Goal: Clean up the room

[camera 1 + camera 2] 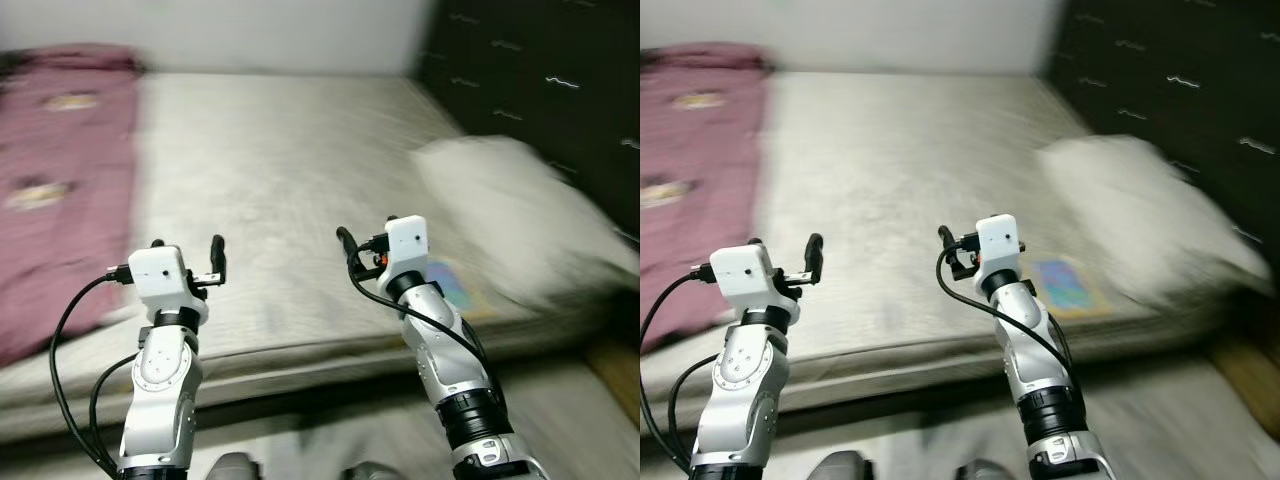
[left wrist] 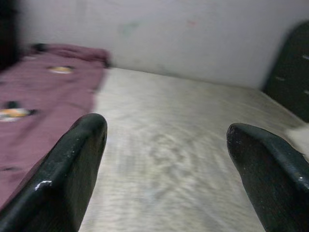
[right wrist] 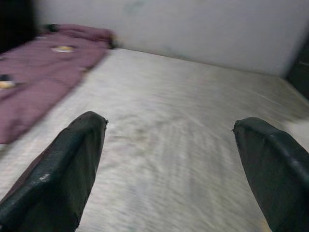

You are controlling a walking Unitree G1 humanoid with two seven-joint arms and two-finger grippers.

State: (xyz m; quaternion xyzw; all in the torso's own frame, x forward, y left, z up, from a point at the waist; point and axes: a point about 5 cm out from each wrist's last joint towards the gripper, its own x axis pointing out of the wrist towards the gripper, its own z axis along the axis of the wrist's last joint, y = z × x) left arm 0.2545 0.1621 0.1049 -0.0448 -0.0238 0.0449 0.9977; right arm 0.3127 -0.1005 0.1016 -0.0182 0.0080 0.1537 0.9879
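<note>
The pillow (image 1: 510, 215) lies at the bed's (image 1: 290, 170) right edge, beyond the right end effector (image 3: 169, 159). Both arms reach forward over the near edge. The right and left end effector (image 2: 166, 159) gape wide, empty.

I see the bed (image 1: 280, 180) stretching ahead of both sets of jaws, with the wall (image 1: 250, 30) behind its far edge. A blanket (image 1: 55, 190) lies on the bed to the left of my left gripper (image 1: 187, 253), running back to the far left corner. A pillow (image 1: 510, 215) sits on the bed to the right of my right gripper (image 1: 362, 251), against the headboard (image 1: 540, 90) on the right. Between the right jaws and the pillow, a flat booklet (image 1: 1068, 285) lies near the bed's front edge.
</note>
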